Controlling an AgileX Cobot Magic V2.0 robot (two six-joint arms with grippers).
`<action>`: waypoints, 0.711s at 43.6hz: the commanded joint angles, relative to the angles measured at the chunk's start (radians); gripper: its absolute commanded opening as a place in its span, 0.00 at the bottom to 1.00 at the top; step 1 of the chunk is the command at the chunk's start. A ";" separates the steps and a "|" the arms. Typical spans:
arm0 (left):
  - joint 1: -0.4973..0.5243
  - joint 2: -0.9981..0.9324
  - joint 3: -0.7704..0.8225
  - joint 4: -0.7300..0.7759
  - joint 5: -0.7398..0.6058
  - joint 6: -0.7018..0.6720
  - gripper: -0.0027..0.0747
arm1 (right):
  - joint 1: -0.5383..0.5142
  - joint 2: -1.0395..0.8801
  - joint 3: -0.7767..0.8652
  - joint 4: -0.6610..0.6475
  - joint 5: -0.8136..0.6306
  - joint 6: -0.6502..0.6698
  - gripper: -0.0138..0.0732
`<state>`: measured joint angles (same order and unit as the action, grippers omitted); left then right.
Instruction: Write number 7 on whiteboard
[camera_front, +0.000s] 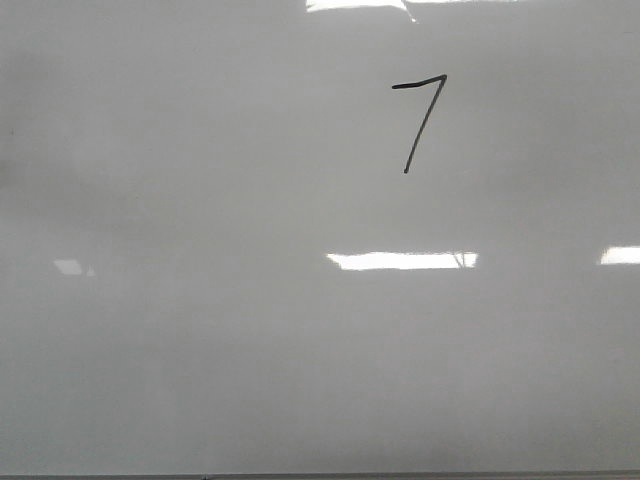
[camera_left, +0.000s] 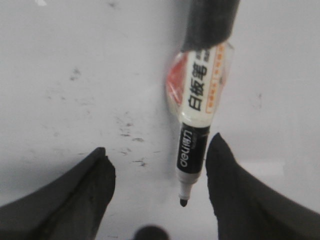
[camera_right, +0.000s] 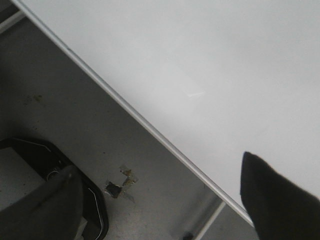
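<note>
The number 7 (camera_front: 420, 120) stands in thin black ink on the upper right of the whiteboard (camera_front: 200, 350), which fills the front view. Neither gripper shows there. In the left wrist view an uncapped black-and-white marker (camera_left: 200, 100) points down above the whiteboard (camera_left: 60, 75), its black tip (camera_left: 183, 202) bare. My left gripper (camera_left: 160, 145) is open around it, and the marker is close to one finger (camera_left: 235, 180) with a small gap. My right gripper (camera_right: 159, 162) is open and empty, straddling the whiteboard's (camera_right: 225, 60) edge.
Faint dark smudges (camera_left: 131, 132) mark the board near the marker. Bright light reflections (camera_front: 400, 260) lie across the board. Beyond the board's metal rim (camera_right: 125, 107) are the grey floor (camera_right: 60, 110), a black base (camera_right: 92, 210) and a thin support strut (camera_right: 210, 220).
</note>
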<state>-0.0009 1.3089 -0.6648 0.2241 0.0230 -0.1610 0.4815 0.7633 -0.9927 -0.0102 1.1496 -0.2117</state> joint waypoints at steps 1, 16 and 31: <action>-0.002 -0.074 -0.074 0.021 0.070 0.004 0.64 | -0.006 -0.016 -0.060 -0.093 0.003 0.089 0.91; -0.047 -0.323 -0.268 -0.015 0.596 0.055 0.66 | -0.006 -0.149 -0.056 -0.159 0.035 0.272 0.91; -0.307 -0.588 -0.268 -0.311 0.805 0.203 0.65 | -0.006 -0.208 -0.056 -0.159 0.024 0.277 0.91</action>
<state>-0.2530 0.7683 -0.8990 -0.0195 0.8553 0.0270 0.4815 0.5496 -1.0239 -0.1439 1.2420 0.0625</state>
